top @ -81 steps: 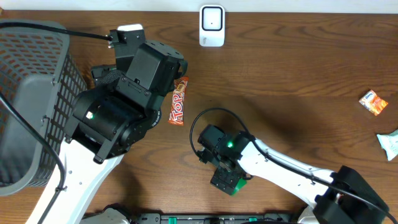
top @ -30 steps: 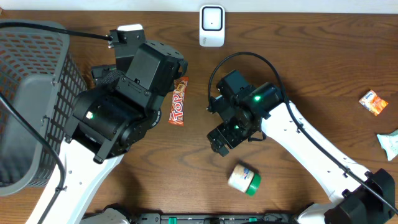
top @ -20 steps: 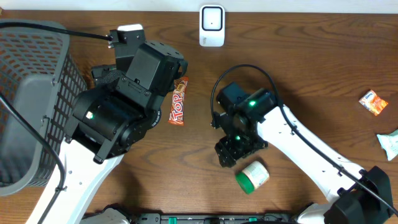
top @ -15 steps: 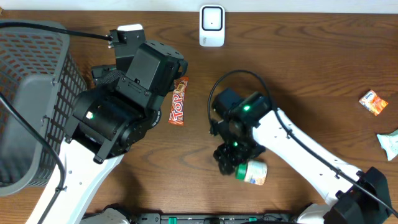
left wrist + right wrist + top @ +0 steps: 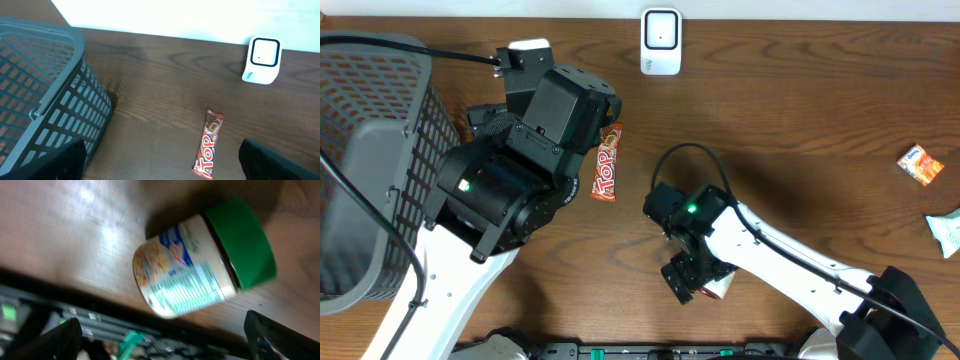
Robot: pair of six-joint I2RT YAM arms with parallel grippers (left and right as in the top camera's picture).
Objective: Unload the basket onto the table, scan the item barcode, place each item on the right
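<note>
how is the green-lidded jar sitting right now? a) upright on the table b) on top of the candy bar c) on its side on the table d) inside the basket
C: in the right wrist view the jar lies on its side on the wooden table, green lid pointing sideways.

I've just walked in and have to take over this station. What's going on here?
The right gripper hangs open just above a green-lidded jar, which lies on its side near the table's front edge and is not gripped. The left gripper is also open and empty, parked beside the basket, with a Top candy bar on the table ahead of it. The white scanner stands at the far edge, and nothing has been brought to it yet.
</note>
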